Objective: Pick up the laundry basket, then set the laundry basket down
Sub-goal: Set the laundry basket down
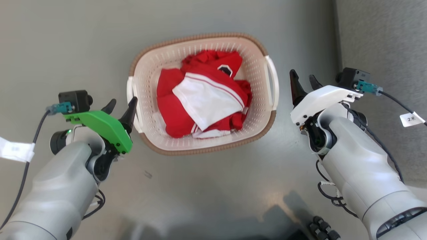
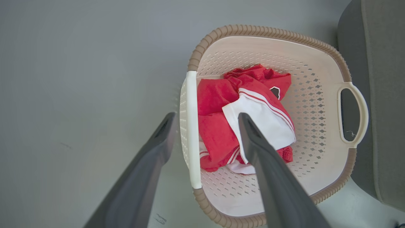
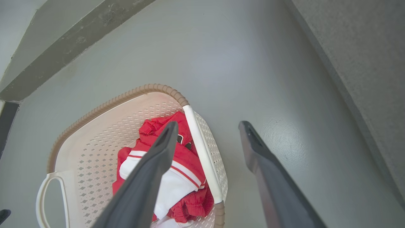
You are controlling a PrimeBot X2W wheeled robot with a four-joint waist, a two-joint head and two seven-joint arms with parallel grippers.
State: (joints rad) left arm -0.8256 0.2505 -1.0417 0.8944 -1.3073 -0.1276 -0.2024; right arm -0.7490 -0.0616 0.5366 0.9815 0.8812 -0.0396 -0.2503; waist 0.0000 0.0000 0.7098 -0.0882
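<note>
The laundry basket (image 1: 200, 36), cream and perforated with a brown rim, stands on the grey floor holding red and white clothes (image 1: 203, 96). My left gripper (image 1: 121, 106) is open at the basket's left white handle (image 1: 130, 96), its inner finger overlapping that handle. In the left wrist view the left gripper (image 2: 207, 116) straddles the near handle (image 2: 191, 126) by line of sight. My right gripper (image 1: 303, 77) is open, a short way to the right of the right handle (image 1: 272, 81). In the right wrist view the handle (image 3: 202, 158) lies between the two fingers of the right gripper (image 3: 208, 124).
A darker textured grey strip (image 1: 380, 33) runs along the right side, close to the basket's right handle. A dark baseboard (image 3: 79, 41) crosses the far corner. A black ribbed part (image 1: 320, 228) sits at the bottom edge. Bare floor lies left of and in front of the basket.
</note>
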